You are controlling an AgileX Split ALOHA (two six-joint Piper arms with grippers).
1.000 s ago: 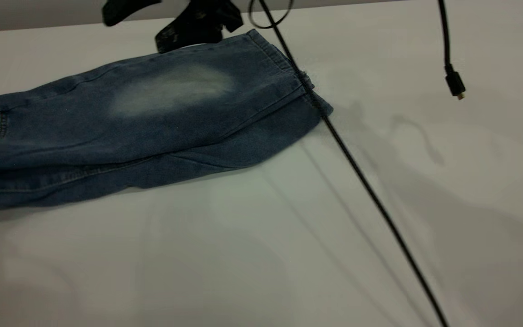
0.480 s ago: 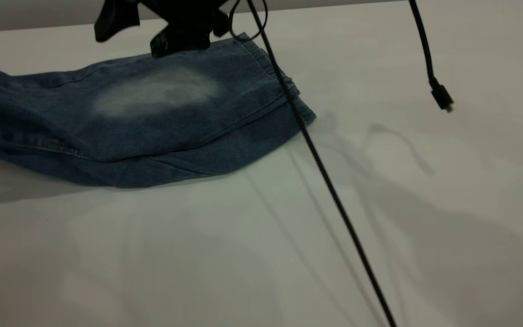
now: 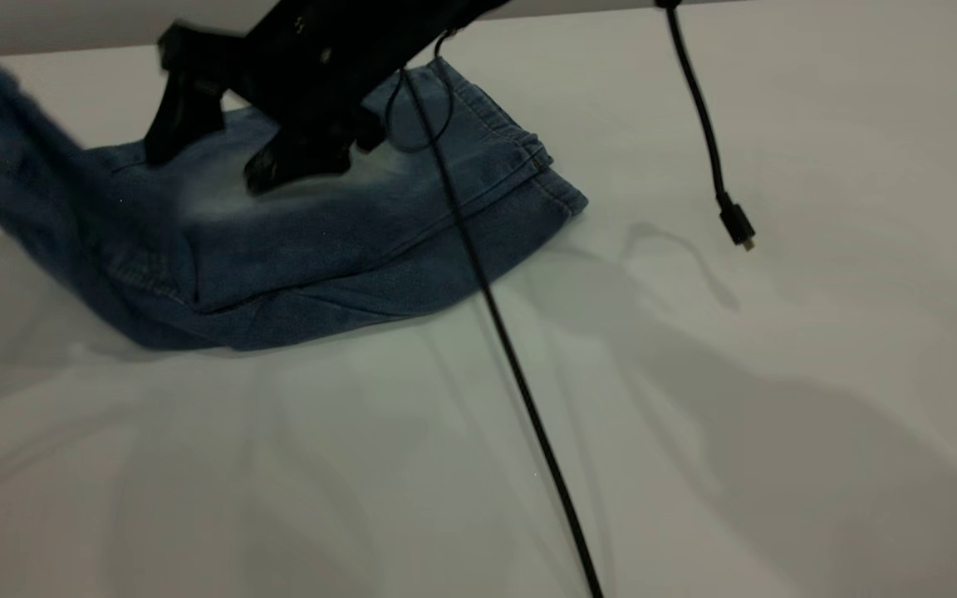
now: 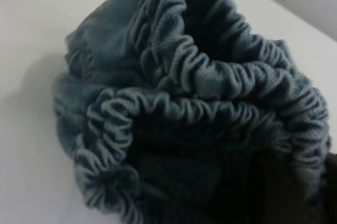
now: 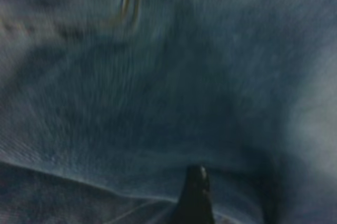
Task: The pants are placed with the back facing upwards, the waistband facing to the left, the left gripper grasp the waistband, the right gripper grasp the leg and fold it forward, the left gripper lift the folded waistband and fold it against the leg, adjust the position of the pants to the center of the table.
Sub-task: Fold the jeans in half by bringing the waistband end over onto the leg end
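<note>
Hovering over the folded pants (image 3: pixel 345 249) at upper centre of the exterior frame, right gripper (image 3: pixel 233 149) has fingers spread, holding nothing. Left gripper is hidden; its wrist view is filled by the bunched waistband (image 4: pixel 210 103), which it is holding. Waistband end rises at upper left, off the table (image 3: pixel 694 415). A black cable (image 3: pixel 512 365) crosses the cloth.
</note>
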